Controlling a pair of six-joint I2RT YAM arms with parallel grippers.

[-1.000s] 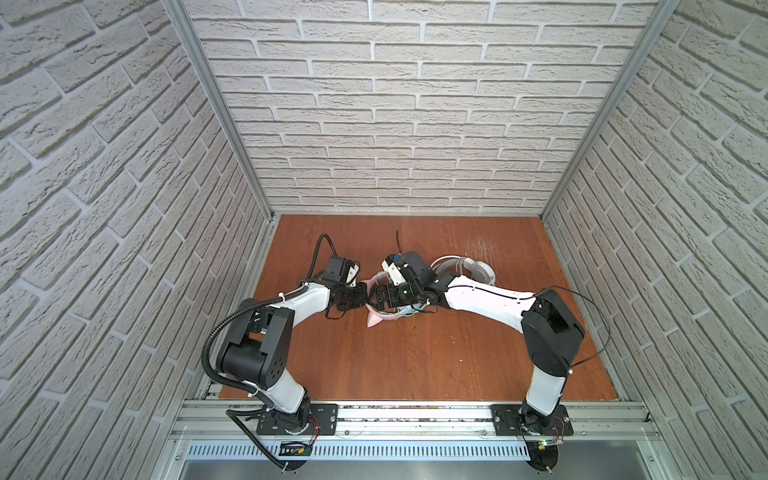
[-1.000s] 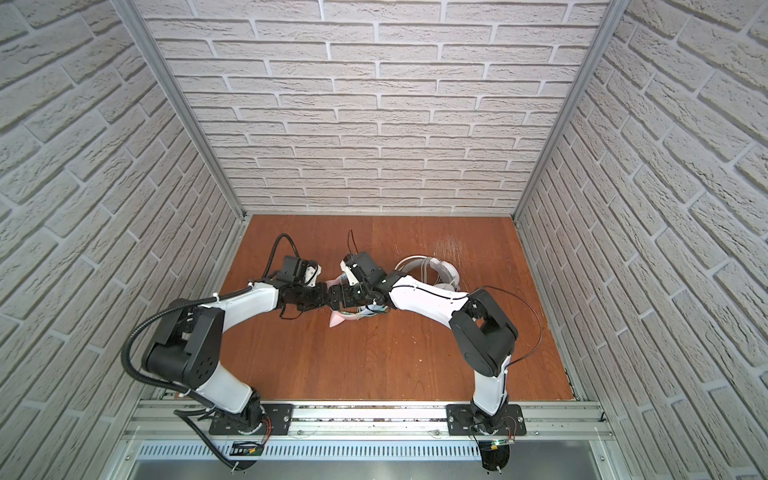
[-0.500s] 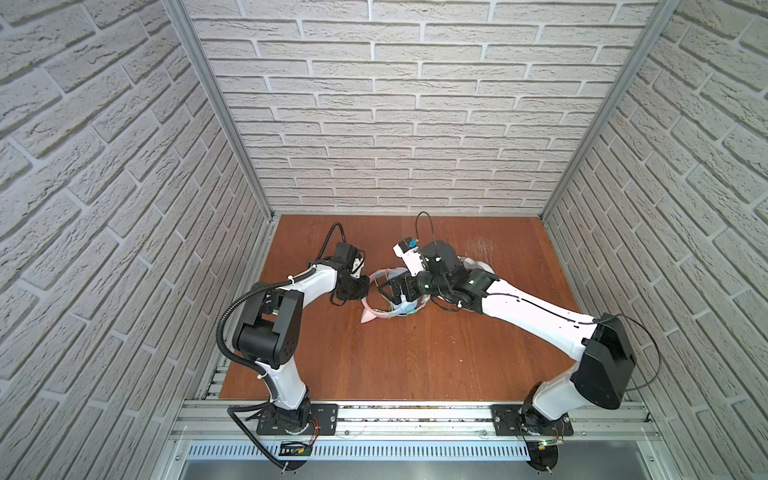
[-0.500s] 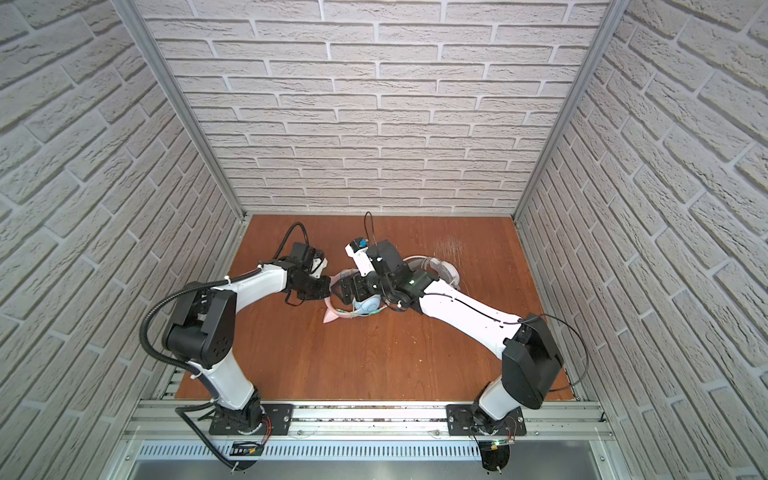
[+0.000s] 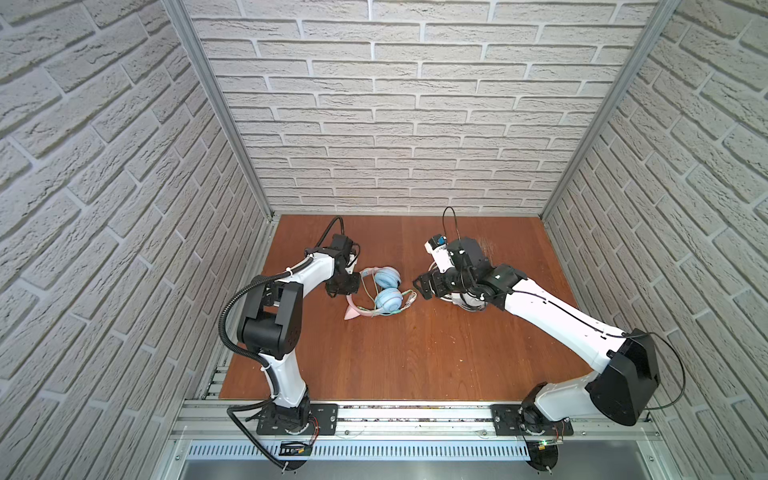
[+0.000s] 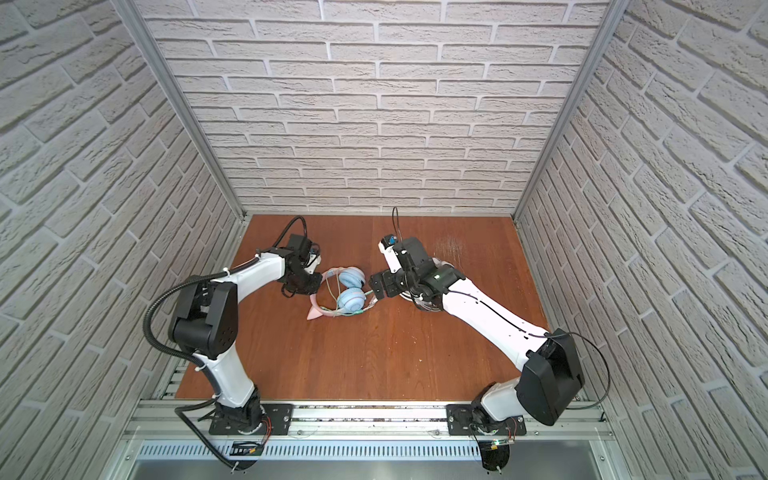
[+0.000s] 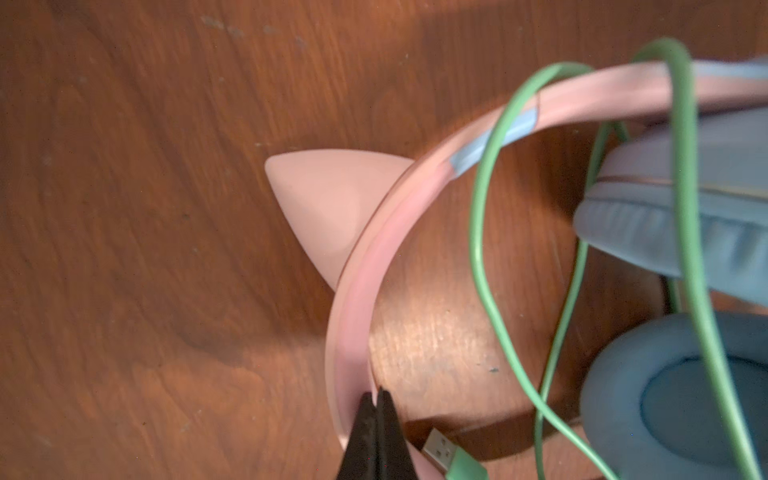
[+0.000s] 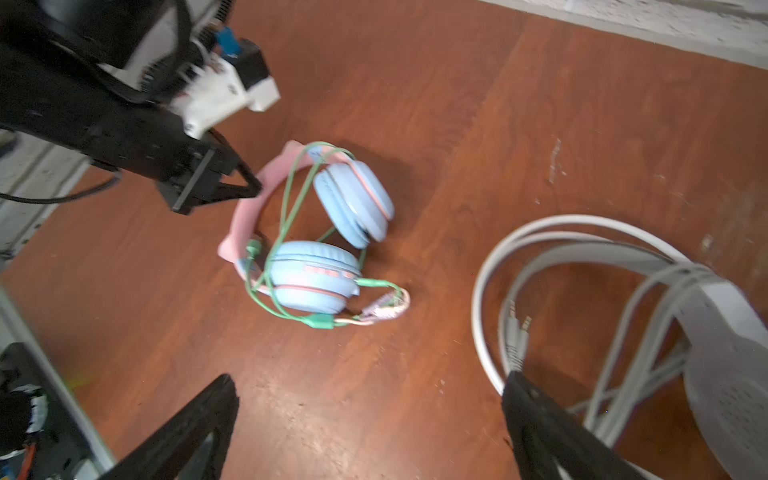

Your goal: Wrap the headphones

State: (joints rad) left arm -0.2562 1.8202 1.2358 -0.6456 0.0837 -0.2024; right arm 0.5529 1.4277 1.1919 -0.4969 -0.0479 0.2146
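Observation:
The pink cat-ear headphones (image 5: 388,300) (image 6: 351,300) lie flat on the wooden floor, mid-left in both top views. Their light blue earcups (image 8: 316,274) have the green cable (image 8: 291,195) looped over the headband and cups. A green USB plug (image 7: 440,446) lies inside the band. My left gripper (image 7: 376,401) (image 5: 355,282) is shut, its tips against the pink headband (image 7: 353,316). The right gripper (image 8: 370,384) (image 5: 422,286) hangs open over bare floor between both pairs. The white headphones (image 8: 582,249) (image 6: 424,305) with pale cable sit mostly under my right arm.
Brick-pattern walls close in the floor (image 5: 395,353) on three sides. An aluminium rail (image 5: 415,415) with both arm bases runs along the front edge. The cable's end plugs (image 8: 386,307) stick out toward the right gripper.
My right gripper has pulled back to the right, off the pink headphones, and stays open. The left gripper stays shut at the headband. The pink headphones shifted slightly to the left.

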